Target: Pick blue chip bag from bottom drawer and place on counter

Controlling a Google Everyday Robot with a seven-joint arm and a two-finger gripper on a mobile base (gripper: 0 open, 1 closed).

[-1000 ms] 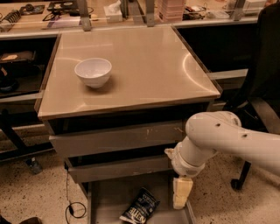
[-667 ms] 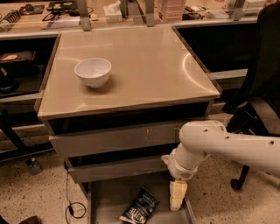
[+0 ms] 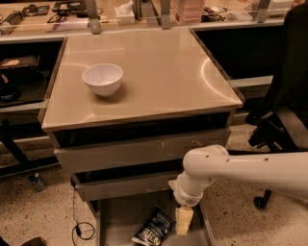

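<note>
The blue chip bag [image 3: 153, 228] lies flat on the floor of the open bottom drawer [image 3: 115, 221], near its front and a little right of centre. My gripper [image 3: 183, 222] hangs from the white arm that reaches in from the right and points down into the drawer, just to the right of the bag and apart from it. The counter [image 3: 159, 72] is the glossy beige top of the cabinet above.
A white bowl [image 3: 102, 79] stands on the counter's left part. Two shallower drawers [image 3: 139, 151] sit partly open above the bottom one. A black office chair [image 3: 284, 110] is at the right. A cluttered desk [image 3: 72, 14] runs behind. A cable [image 3: 79, 228] lies on the floor at the left.
The arm has shifted left and slightly lower, bringing my gripper closer to the chip bag. The bag, bowl and drawers have not moved.
</note>
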